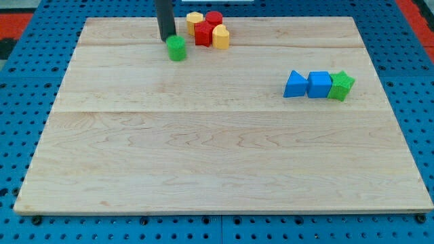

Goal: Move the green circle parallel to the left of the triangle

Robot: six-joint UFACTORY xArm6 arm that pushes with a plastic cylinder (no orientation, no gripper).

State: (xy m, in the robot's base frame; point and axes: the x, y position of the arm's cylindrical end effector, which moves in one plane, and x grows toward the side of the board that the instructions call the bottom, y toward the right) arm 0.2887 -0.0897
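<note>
The green circle [177,48] is a small green round block near the view's top, left of centre. My tip [167,38] stands just up and left of it, touching or nearly touching its edge. The blue triangle [294,85] lies far to the right, at mid height on the board. It is the left end of a tight row with a blue cube [319,85] and a green star [341,86].
A cluster sits at the view's top, right of the green circle: a yellow block [194,19], a red cylinder [214,19], a red block [203,33] and a yellow block [221,36]. The wooden board [217,163] lies on a blue pegboard.
</note>
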